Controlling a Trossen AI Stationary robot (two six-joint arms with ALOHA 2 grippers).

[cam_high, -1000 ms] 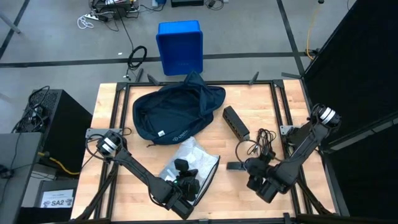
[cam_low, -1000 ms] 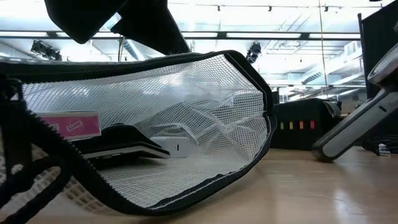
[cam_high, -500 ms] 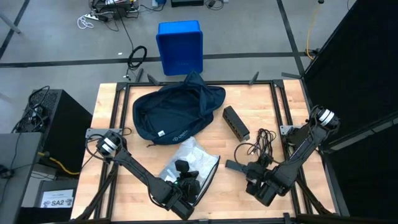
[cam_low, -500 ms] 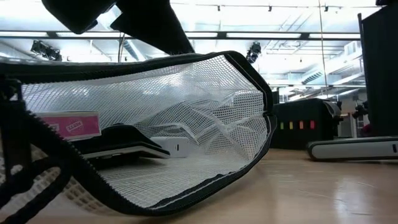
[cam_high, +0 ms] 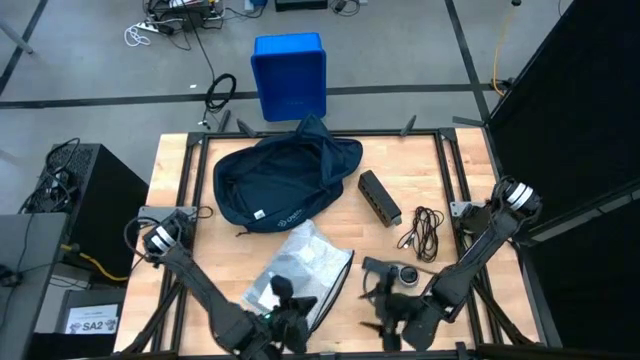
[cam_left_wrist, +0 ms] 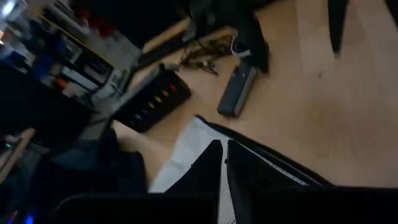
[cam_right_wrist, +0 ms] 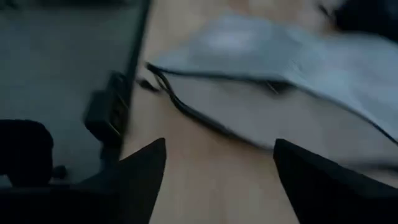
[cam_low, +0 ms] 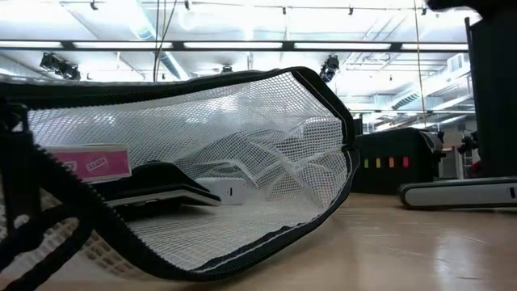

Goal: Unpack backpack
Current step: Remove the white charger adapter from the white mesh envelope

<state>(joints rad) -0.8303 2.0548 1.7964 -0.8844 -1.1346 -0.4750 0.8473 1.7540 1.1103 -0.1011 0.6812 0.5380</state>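
Observation:
The dark navy backpack [cam_high: 280, 182] lies on the far middle of the table. Nearer lies a white mesh pouch [cam_high: 305, 262] [cam_low: 242, 186] with a black zip rim; a pink label [cam_low: 89, 164] and flat dark items show inside it. My left gripper [cam_high: 283, 296] [cam_left_wrist: 224, 163] is shut and hovers over the pouch's near end, touching nothing. My right gripper [cam_high: 375, 308] [cam_right_wrist: 217, 168] stands open near the front edge, right of the pouch and pointing toward it. A flat grey device [cam_high: 380, 268] [cam_low: 460, 194] lies on the wood just beyond it.
A black power strip [cam_high: 380, 197] [cam_left_wrist: 149, 102] and a coiled black cable [cam_high: 425, 232] lie right of the backpack. A bright blue bin [cam_high: 290, 75] stands on the floor beyond the far edge. Bare wood shows between the pouch and the grey device.
The grey device's raised end has come down flat on the table. My right gripper has let it go, drawn back toward the near edge and turned toward the pouch. My left gripper has risen and gone toward the near edge, out of the low view.

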